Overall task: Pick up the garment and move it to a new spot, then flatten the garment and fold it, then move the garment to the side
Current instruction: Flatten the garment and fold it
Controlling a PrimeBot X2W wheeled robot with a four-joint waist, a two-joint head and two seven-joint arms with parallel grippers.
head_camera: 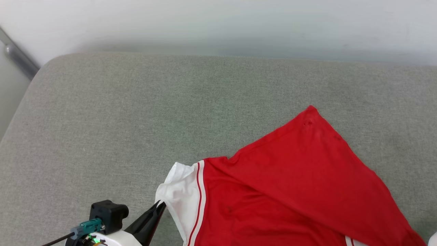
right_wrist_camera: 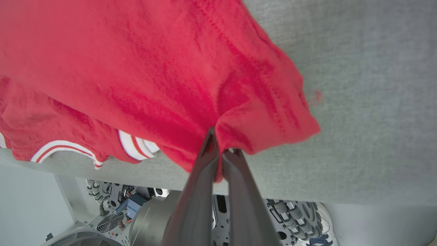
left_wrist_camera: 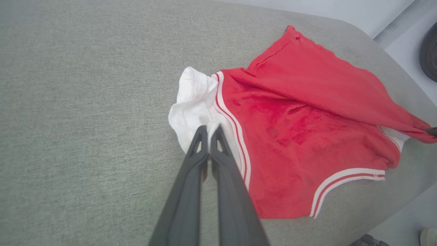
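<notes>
The table [head_camera: 136, 119] has a grey woven fabric cover and rounded corners. Beyond the far edge of the table there is a pale, plain surface [head_camera: 218, 20]. A grey metal bar [head_camera: 18, 56] runs slanted just outside the far left corner of the table. In the left wrist view, a dark round thing [left_wrist_camera: 429, 51] stands off the table's corner; what it is, I cannot tell.

My left tool [left_wrist_camera: 208, 129] has two long dark-grey fingers with triangular cut-outs near the tips. Its wrist is a glossy white shell [head_camera: 120, 239] carrying a boxy black camera housing [head_camera: 108, 212], a teal plug [head_camera: 89, 226] and a thin black cable [head_camera: 58, 240].
</notes>
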